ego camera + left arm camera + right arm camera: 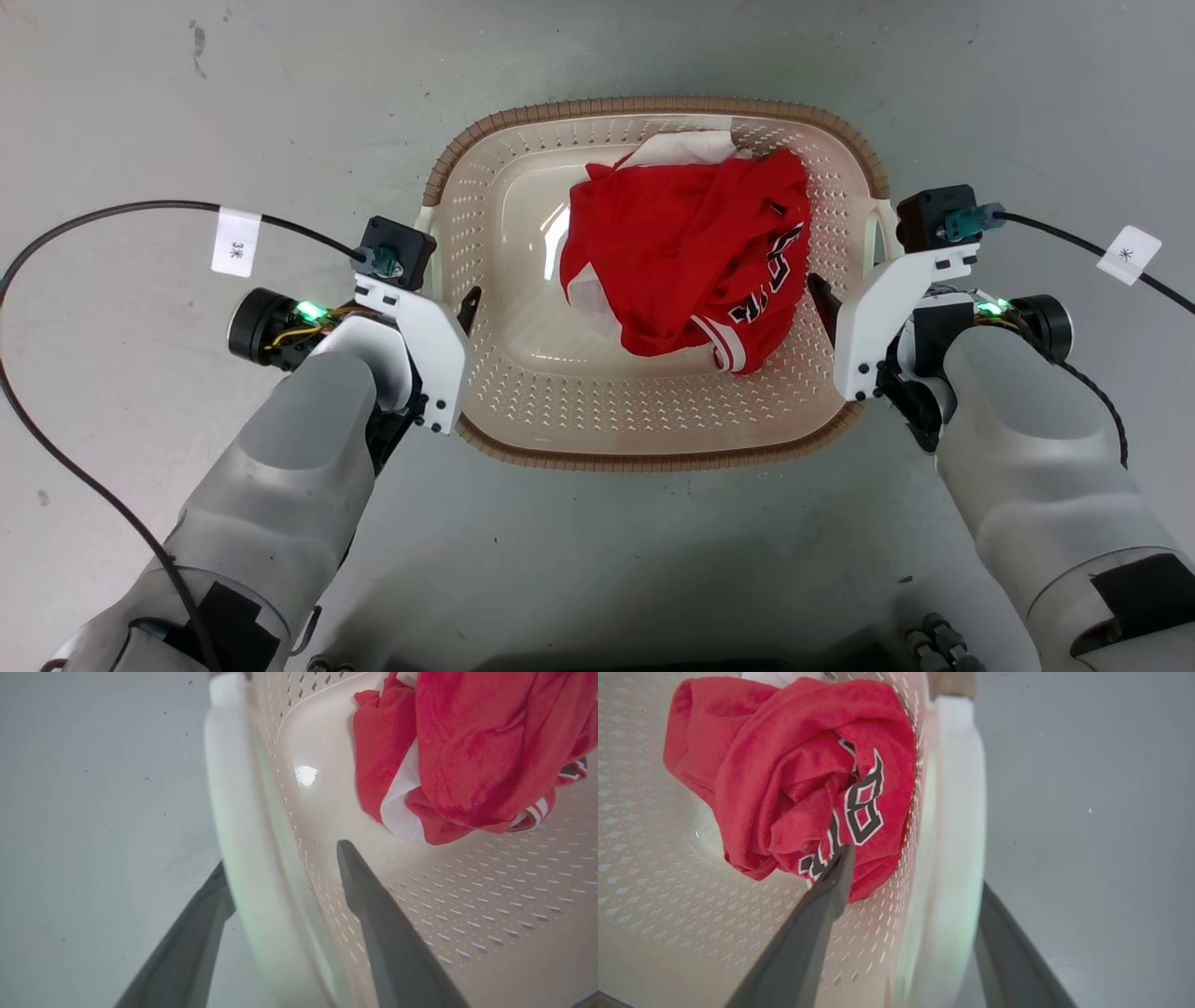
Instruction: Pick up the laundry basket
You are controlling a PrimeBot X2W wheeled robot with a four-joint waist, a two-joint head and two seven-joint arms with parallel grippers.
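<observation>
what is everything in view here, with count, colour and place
laundry basket: one, cream with brown rim, on the floor between the arms
handles: two, white, one on each basket side
shirt: one, red with dark lettering, crumpled inside the basket
cloth: one, white, under the shirt's far edge
floor: grey, under everything
cables: two, black, white-tagged, trailing from the wrists
left gripper: dark fingers apart, straddling the left handle
right gripper: dark fingers apart, straddling the right handle

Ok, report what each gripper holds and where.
Nothing clamped yet: left gripper and right gripper each straddle the laundry basket at a white side handle, jaws open.
</observation>
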